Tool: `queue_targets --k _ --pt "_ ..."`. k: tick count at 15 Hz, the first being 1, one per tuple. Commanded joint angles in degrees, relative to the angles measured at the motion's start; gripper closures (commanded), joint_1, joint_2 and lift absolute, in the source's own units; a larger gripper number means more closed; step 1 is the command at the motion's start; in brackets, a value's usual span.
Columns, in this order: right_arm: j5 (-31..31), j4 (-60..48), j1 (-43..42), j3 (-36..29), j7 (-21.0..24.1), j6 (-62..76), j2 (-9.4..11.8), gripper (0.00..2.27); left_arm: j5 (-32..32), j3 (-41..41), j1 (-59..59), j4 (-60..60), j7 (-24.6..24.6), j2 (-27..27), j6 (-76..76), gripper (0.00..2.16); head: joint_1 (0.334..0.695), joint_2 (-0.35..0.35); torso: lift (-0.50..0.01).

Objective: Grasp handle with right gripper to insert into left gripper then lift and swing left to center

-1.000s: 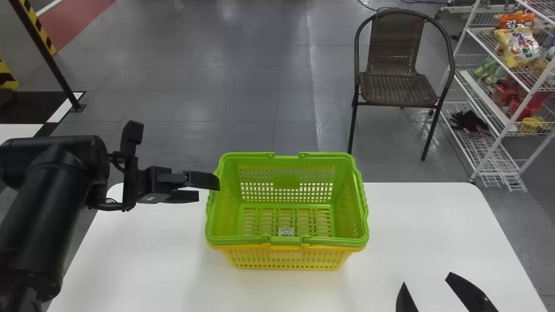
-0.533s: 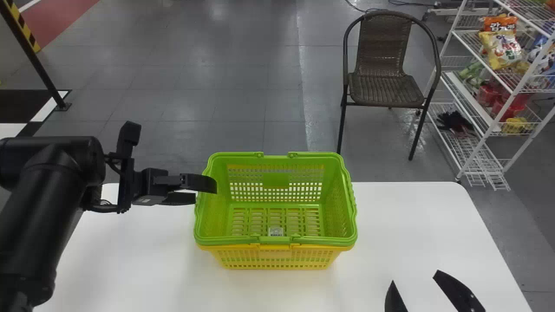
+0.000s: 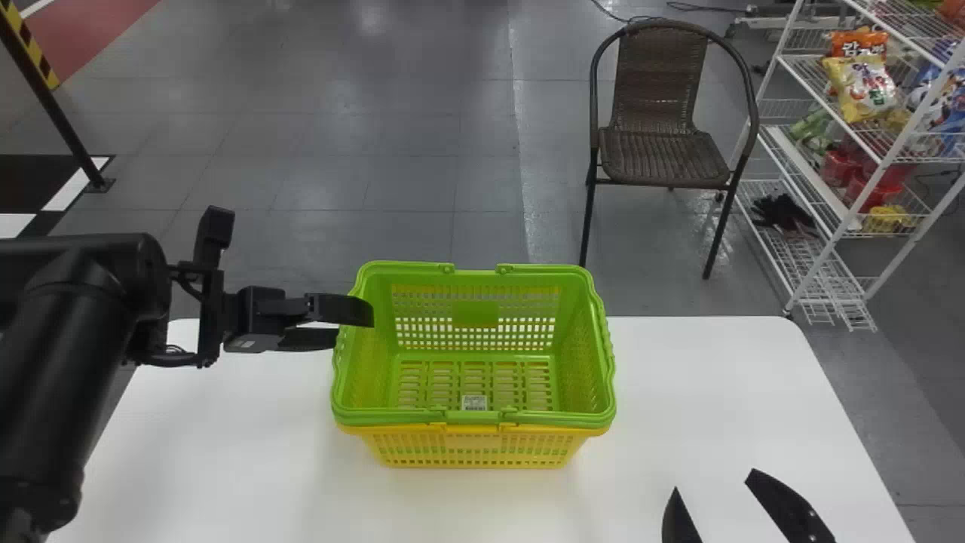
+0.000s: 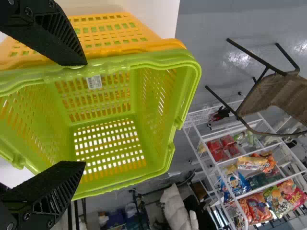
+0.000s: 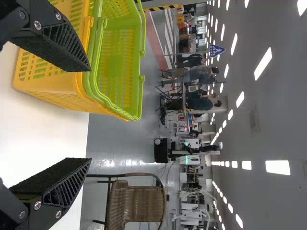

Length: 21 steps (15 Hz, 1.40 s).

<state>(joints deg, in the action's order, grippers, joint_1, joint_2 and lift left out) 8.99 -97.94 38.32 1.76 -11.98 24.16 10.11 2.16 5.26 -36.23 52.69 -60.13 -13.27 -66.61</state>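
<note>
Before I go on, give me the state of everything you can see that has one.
Green basket: upright, empty, nested.
Yellow basket: upright on table.
Green handles: folded down.
Left pincer: open.
Right pincer: open.
Chair: upright.
Rack: stocked.

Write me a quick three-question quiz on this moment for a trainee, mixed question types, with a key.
1. Multiple choice: how are the baskets on the table arranged?
A) side by side
B) green inside yellow
C) yellow inside green
2. True or false: the right pincer is shut on a basket handle.
3. Fill in: in the head view, the ____ pincer is the nearer one to the baskets.

Key: 1 B; 2 false; 3 left
</note>
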Motion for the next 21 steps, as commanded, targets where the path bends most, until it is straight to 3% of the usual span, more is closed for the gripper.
queue_targets --k 1,11,17,19,21 --pt "0.1 0.0 0.0 0.0 0.0 0.0 0.0 0.17 0.8 0.2 -0.2 0.2 -0.4 0.0 -0.7 0.07 0.695 0.000 0.000" --pt "0.2 0.0 -0.4 -0.3 0.1 -0.7 0.0 0.17 6.8 1.7 -1.4 5.8 -4.2 0.0 -13.5 0.09 0.695 -0.029 0.000" --pt "0.6 0.1 -3.2 -2.7 0.3 -2.0 -0.3 0.14 7.0 -0.6 -4.4 5.7 -5.9 2.1 -16.1 0.09 0.695 -0.081 0.000" --pt "0.6 0.1 -4.5 -3.2 0.2 -3.0 -0.3 0.19 6.3 -1.4 -5.0 5.2 -6.1 2.8 -16.0 0.09 0.695 -0.111 0.000" --pt "0.6 0.0 -5.9 -3.8 0.2 -5.0 -0.3 0.54 5.9 -2.7 -5.6 4.6 -6.8 3.0 -16.0 0.09 0.695 -0.124 0.000"
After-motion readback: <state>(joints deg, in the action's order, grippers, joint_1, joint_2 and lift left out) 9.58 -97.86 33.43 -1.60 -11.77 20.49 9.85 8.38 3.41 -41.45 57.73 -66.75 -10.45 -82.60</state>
